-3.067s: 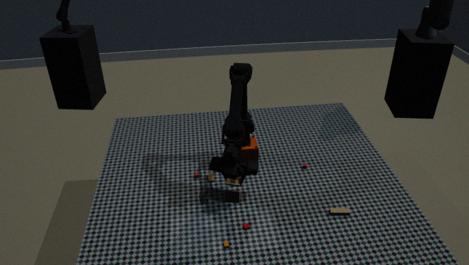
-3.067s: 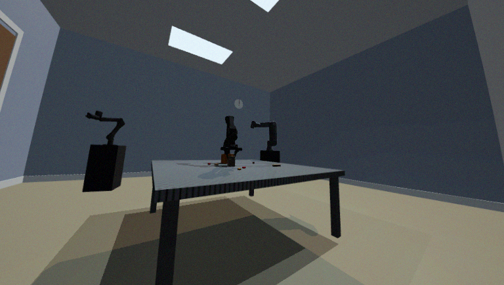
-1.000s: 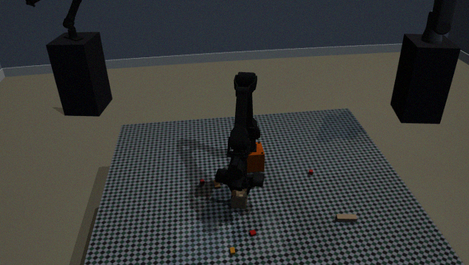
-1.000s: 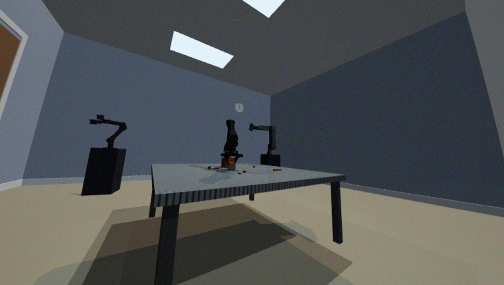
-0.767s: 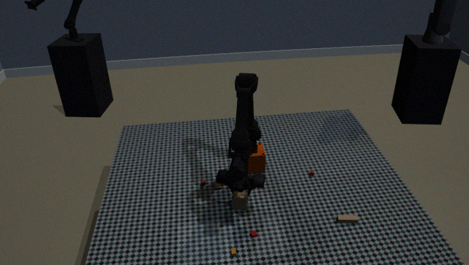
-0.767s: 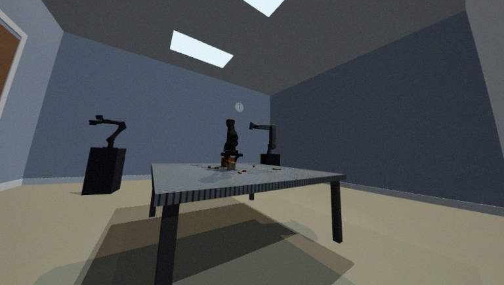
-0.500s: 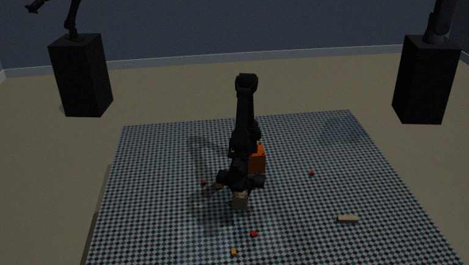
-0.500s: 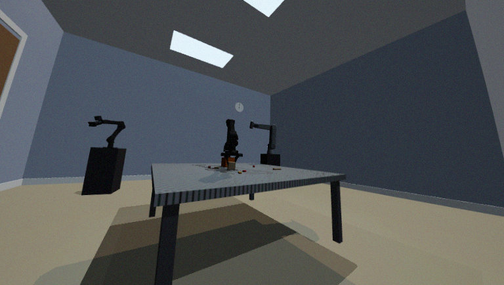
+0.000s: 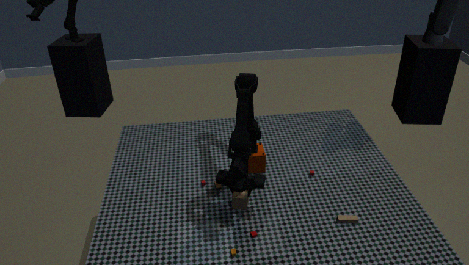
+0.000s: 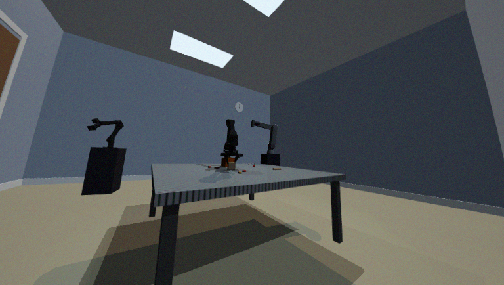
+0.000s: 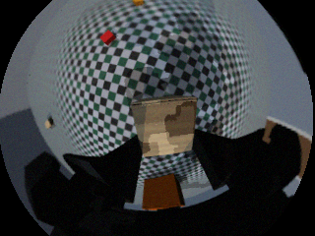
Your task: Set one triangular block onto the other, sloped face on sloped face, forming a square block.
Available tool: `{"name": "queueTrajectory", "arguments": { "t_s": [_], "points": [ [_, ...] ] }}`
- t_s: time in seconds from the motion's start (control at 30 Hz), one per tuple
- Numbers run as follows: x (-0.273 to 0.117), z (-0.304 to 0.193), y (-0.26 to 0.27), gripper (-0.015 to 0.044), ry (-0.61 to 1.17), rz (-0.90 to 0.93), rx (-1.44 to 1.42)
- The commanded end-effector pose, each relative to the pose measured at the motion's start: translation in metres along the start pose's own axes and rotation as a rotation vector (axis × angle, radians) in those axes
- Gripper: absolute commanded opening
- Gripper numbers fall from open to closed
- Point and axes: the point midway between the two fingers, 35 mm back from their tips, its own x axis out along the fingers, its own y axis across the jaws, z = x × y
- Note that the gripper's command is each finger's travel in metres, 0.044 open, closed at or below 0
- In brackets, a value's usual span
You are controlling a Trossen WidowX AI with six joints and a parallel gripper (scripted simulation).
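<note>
My gripper [image 9: 240, 192] [image 11: 164, 133] is shut on a wooden triangular block [image 11: 166, 129], whose flat face fills the space between the fingers in the wrist view. The block sits on or right over the other triangular block, and together they look like one squarish wooden shape [image 9: 239, 201] [image 10: 231, 165] at the middle of the checkered table [image 9: 155, 214] [image 10: 193, 187]. A thin strip shows along the far edge of the held block in the wrist view. The lower block is mostly hidden, and I cannot tell whether the sloped faces touch fully.
An orange box [image 9: 256, 163] [image 11: 161, 192] stands close behind the blocks. A small wooden piece [image 9: 217, 185] and a red cube [image 9: 203, 182] lie to the left. Another red cube [image 9: 253, 234] [image 11: 107, 37] and a yellow piece [image 9: 233, 251] lie in front. A wooden bar [image 9: 347, 218] and a red cube [image 9: 311, 172] lie right.
</note>
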Motion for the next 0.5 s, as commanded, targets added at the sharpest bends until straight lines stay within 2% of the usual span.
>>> {"name": "queueTrajectory", "arguments": {
  "t_s": [0.0,0.03,0.47],
  "points": [
    [0.0004,-0.0004,-0.0002,0.0000,0.001,-0.003,0.002],
    [0.0007,-0.0006,-0.0004,0.0000,0.001,-0.004,0.003],
    [0.0000,0.0000,0.0000,0.0341,0.000,0.000,0.000]
  ]
}}
